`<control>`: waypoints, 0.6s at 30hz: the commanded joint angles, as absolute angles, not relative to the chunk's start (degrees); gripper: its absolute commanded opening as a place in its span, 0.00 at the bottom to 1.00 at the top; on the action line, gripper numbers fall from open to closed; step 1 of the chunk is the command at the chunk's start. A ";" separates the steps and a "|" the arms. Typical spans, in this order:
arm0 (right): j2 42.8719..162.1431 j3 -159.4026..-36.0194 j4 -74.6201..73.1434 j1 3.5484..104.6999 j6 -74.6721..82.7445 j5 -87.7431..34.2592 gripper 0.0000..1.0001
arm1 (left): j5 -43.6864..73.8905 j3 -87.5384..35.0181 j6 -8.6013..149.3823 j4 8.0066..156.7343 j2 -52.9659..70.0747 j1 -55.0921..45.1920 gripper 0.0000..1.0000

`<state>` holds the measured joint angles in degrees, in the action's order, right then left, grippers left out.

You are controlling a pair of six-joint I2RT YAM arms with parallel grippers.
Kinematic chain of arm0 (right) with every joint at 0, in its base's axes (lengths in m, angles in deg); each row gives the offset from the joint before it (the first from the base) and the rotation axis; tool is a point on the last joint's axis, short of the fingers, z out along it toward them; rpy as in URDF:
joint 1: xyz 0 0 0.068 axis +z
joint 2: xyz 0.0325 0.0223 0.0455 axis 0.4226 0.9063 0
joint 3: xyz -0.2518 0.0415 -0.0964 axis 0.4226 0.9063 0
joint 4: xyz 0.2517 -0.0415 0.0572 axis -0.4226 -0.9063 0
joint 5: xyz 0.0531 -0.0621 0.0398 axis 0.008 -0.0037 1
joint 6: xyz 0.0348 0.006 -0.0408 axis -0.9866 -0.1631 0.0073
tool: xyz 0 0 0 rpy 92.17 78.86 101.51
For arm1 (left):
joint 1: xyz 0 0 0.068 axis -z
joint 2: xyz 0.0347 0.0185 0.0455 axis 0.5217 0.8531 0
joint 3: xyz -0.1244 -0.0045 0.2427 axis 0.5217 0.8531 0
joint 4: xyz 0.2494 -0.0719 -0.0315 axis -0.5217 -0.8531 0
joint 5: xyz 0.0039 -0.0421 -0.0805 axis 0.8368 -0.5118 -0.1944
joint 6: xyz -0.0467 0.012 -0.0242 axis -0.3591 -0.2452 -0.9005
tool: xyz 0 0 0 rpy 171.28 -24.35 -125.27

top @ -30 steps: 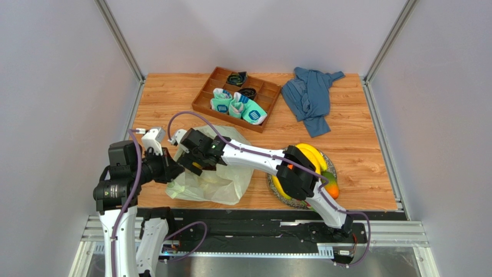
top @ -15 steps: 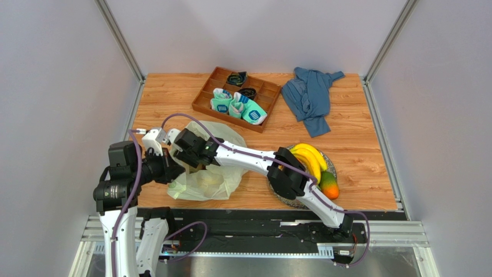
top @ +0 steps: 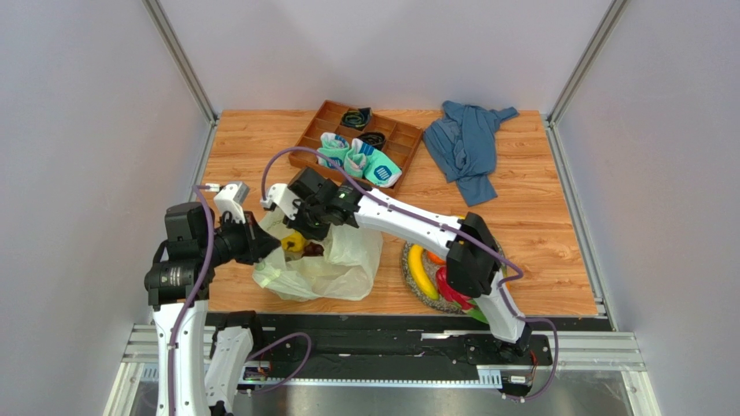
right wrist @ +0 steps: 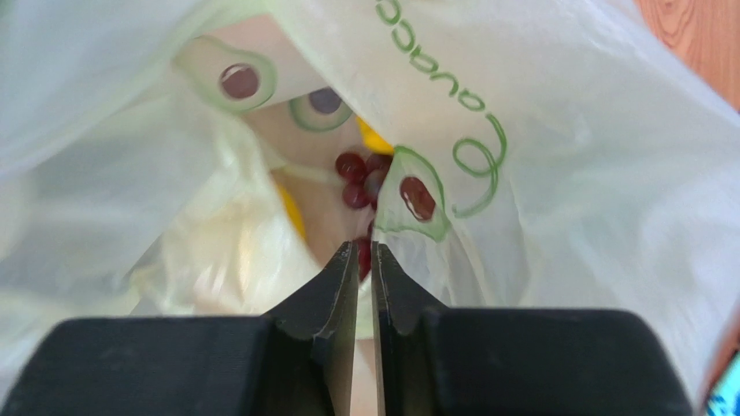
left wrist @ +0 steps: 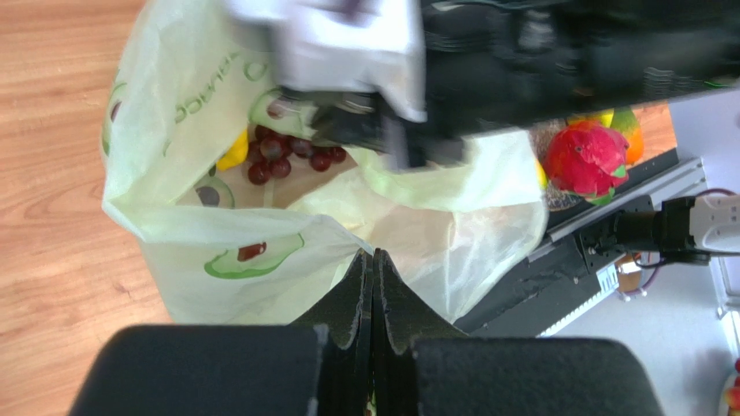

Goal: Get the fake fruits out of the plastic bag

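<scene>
While left jaws pinch the filmy plastic bag (left wrist: 182,286), right jaws, slit-narrow, hang above round grapes (right wrist: 352,167).

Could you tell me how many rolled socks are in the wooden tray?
3. The left sock, middle sock and right sock sit side by side in the wooden tray, in its near row. A purple cable crosses there, so more may be hidden.

Your left arm (top: 178,260) and right arm (top: 408,227): white link shells, black joint housings, a purple cable (top: 300,149) looped along each. Black wedge-shaped fingers (left wrist: 352,295), tapering to thin tips.
</scene>
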<state>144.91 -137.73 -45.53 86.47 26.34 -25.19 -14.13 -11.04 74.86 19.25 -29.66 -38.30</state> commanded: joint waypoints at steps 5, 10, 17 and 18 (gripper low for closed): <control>134.72 -130.72 -48.84 86.69 27.12 -20.76 0.33 | -15.39 -14.38 73.45 21.56 -27.65 -38.74 0.00; 135.84 -126.05 -44.18 89.33 27.46 -26.12 0.33 | -26.37 -17.61 75.29 15.50 -31.16 -38.83 0.00; 143.84 -133.60 -46.01 89.42 27.55 -23.77 0.33 | -26.30 -26.60 80.47 10.57 -29.41 -38.83 0.00; 144.55 -134.57 -46.89 89.42 28.16 -22.01 0.35 | -26.03 -25.38 80.30 10.92 -29.76 -38.92 0.00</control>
